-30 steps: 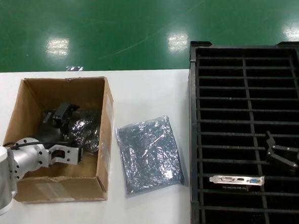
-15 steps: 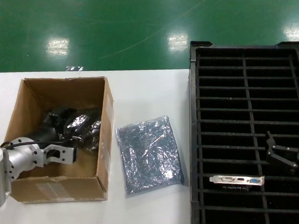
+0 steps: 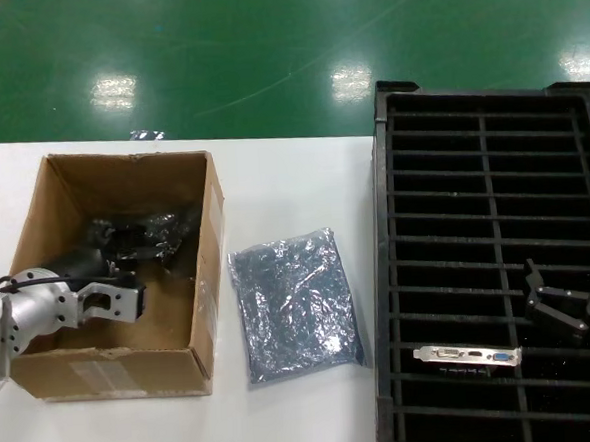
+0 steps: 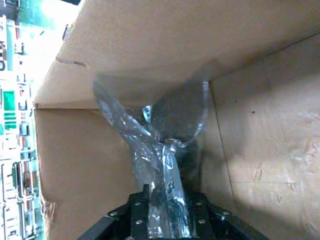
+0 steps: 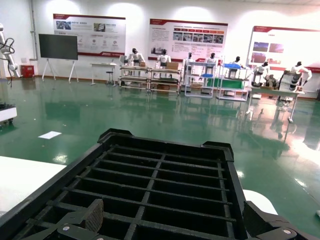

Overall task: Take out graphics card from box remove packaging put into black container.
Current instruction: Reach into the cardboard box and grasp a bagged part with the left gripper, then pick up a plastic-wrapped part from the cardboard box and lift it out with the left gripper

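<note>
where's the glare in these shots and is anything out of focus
Head view: bright lamp reflections on the green floor; the bag on the table glints. Left wrist view: the packaging held by the left gripper is shiny and soft up close. Right wrist view: the black container is sharp.

The box is plain brown corrugated cardboard, paler tan on its inner walls. Inside it the packaging shows crinkled translucent grey-silver over something dark. A second bag on the white bench is grey-blue with a glittering, creased sheen. The black container is matt black throughout, ruled into two columns of narrow slots. In one slot sits a silver bracket with a white and a blue port. The floor is glossy green with pale light patches.
</note>
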Robot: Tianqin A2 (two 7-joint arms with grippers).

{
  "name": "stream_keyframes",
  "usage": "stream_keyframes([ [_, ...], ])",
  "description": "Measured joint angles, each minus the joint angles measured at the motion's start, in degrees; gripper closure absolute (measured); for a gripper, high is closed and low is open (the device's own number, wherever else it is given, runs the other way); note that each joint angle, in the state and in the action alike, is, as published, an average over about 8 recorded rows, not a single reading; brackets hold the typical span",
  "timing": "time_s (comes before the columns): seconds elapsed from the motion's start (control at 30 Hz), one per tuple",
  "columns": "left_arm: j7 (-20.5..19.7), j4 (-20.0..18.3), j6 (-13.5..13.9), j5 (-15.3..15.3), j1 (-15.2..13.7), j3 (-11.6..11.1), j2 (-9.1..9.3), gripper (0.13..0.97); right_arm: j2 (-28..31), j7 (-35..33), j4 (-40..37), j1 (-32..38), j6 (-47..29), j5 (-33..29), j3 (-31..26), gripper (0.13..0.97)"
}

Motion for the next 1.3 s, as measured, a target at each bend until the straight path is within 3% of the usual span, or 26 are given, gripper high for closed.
stream_keyframes([
  [0.1,-1.4,-1.3,-0.2,0.4,0.6,0.4,-0.37,0.749,0.0,0.0,0.0,0.0,0.0,0.0,0.0,0.129],
  [0.43,-6.2,-6.2,-1.1,1.6,2.9,1.5,-1.78,0.899,0.0,0.0,0.0,0.0,0.0,0.0,0.0,0.129],
  [0.67,-10.8,-12.5,-2.5,2.7,5.9,2.3,-3.42,0.950,0.0,0.0,0.0,0.0,0.0,0.0,0.0,0.129],
  [1.03,-20.0,-28.7,-6.1,4.9,13.5,2.3,-8.08,0.958,0.0,0.0,0.0,0.0,0.0,0.0,0.0,0.129],
  [1.3,-31.2,-46.8,-9.8,8.2,22.5,0.2,-12.81,0.958,0.0,0.0,0.0,0.0,0.0,0.0,0.0,0.129],
])
